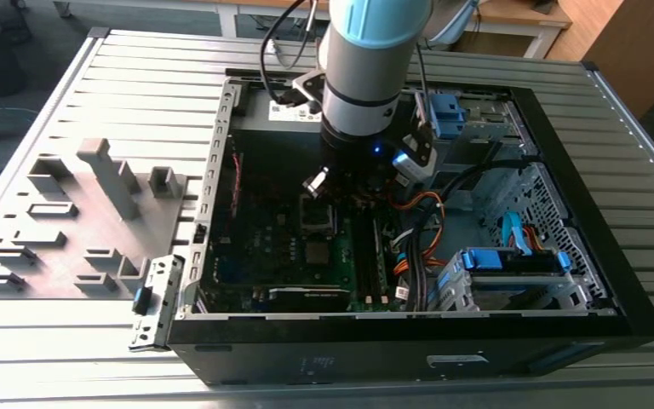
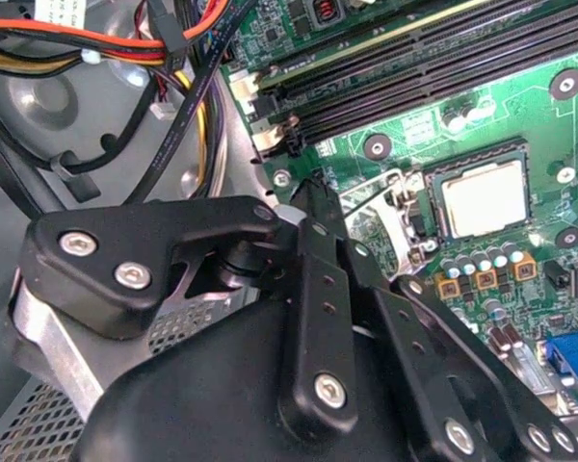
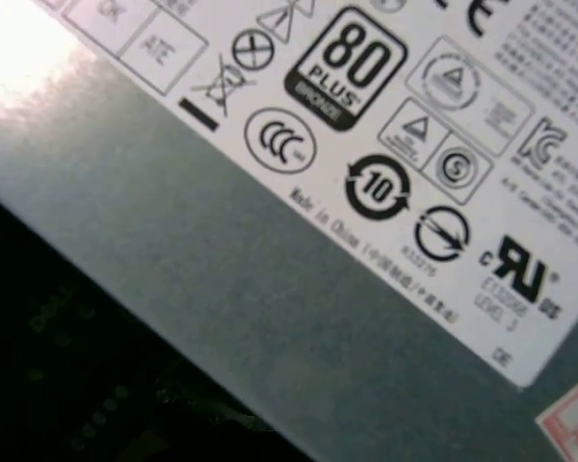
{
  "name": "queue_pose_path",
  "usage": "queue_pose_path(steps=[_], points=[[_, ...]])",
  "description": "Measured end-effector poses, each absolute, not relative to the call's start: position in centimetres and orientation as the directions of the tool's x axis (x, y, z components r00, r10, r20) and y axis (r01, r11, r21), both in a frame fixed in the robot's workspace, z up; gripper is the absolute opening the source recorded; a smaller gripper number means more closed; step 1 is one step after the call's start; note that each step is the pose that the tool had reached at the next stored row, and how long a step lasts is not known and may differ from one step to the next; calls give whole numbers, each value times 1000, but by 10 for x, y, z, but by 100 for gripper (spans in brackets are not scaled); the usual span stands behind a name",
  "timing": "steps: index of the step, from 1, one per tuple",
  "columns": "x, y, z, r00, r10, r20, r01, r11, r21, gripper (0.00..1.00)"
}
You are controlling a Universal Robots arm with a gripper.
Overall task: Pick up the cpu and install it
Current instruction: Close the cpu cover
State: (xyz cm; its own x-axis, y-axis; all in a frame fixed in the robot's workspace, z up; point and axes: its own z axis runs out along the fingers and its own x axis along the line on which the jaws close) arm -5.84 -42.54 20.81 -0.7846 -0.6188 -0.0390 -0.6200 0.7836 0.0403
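The pincer (image 2: 313,192) hangs inside the computer case (image 1: 418,358), over the green motherboard (image 2: 506,108); it is shut, with nothing in it; the cpu (image 2: 484,197), square with a pale silver top, lies in its socket near the pincer; the grey box (image 3: 222,318) carries a white label (image 3: 385,144) of printed symbols.

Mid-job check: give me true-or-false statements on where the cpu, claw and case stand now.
1. The cpu lies in the socket on the green motherboard. True.
2. The claw carries the cpu. False: the cpu lies in the socket, apart from it.
3. The computer case is closed. False: its side is open, the inside showing.
4. The arm reaches down into the case. True.
5. The grey fixture tray lies on the exterior view's right of the case. False: the exterior view's left.
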Motion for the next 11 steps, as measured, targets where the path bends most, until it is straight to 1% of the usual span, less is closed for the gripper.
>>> queue_pose_path(steps=[11], points=[[-58,-428,213,-782,-622,-40,-624,781,40,11]])
